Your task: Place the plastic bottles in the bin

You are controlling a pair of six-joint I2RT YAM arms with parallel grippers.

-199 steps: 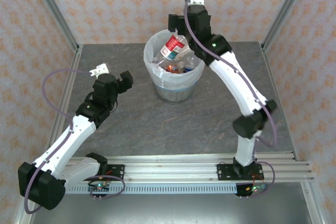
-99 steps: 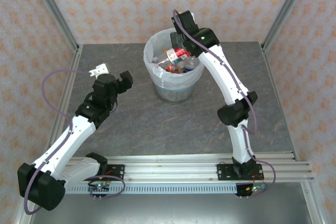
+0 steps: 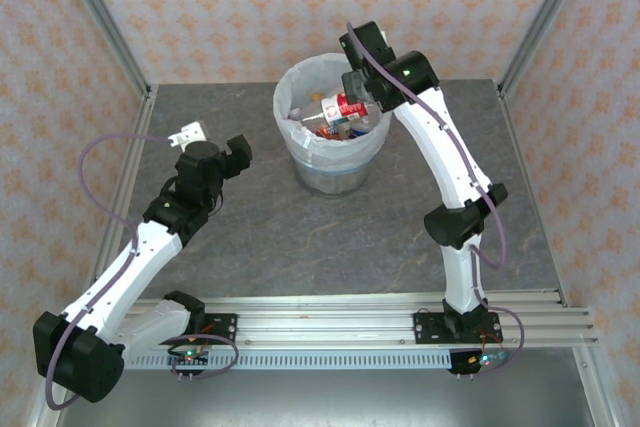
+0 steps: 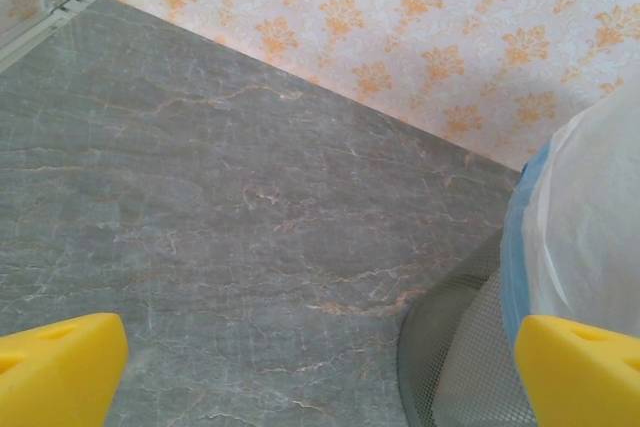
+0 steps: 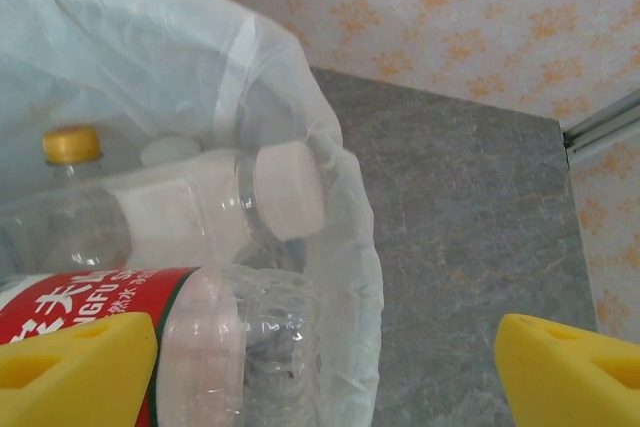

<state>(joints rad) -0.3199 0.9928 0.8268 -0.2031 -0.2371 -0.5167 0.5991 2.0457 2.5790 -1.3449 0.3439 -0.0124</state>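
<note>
On the grey table (image 3: 250, 237), the bin (image 5: 350, 207) holds a red-label bottle (image 5: 90, 319) lying crosswise, lower left of the spread right gripper (image 5: 320, 372); left gripper (image 4: 320, 367) spread wider.

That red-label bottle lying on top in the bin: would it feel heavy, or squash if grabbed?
Probably light: the red-label bottle looks clear and empty. Its thin, ribbed wall would likely dent under a squeeze. Lying on its side across the white-capped bottle in the bin, it may roll if nudged.
</note>
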